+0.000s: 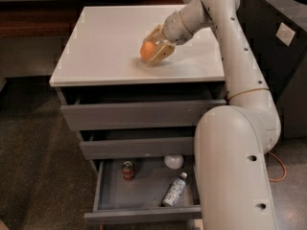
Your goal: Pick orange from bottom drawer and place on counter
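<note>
The orange (146, 50) is a small round fruit between the open fingers of my gripper (152, 51), low over the middle of the light grey counter (103, 37), at or just above its surface. The gripper is opening around the orange. My white arm reaches in from the right and upper right. The bottom drawer (144, 190) is pulled open below, showing its grey tray.
In the bottom drawer lie a red soda can (127, 170), a white round object (173, 161) and a clear bottle (174, 189). The two upper drawers (139, 114) stand slightly ajar. A dark wooden bench (33, 20) is at the back left. The arm's base (235, 171) covers the drawers' right side.
</note>
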### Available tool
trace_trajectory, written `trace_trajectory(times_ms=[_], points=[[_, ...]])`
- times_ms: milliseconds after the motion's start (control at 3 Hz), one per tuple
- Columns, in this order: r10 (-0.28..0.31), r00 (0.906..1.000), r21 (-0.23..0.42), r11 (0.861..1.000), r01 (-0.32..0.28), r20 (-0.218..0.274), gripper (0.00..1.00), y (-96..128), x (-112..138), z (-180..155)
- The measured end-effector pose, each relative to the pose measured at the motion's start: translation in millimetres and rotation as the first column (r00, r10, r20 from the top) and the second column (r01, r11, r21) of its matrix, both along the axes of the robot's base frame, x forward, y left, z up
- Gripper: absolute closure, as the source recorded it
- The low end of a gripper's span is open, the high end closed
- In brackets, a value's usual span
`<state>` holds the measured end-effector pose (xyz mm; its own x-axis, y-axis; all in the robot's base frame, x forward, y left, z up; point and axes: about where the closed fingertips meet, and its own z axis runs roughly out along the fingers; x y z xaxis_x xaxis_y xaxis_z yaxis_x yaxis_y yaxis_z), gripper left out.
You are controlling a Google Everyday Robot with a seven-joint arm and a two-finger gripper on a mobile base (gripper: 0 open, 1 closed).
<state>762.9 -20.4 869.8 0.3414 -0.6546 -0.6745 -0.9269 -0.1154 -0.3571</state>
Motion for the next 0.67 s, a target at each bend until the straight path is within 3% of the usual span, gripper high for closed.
trace_trajectory(times_ms=[333,667], points=[[-0.001,0.9999,0.021,1.0,0.001,-0.012,0.0,3.6,3.8,-5.4],[-0.006,1.0,0.027,1.0,0.006,-0.006,0.0,7.8,7.7,-6.2]])
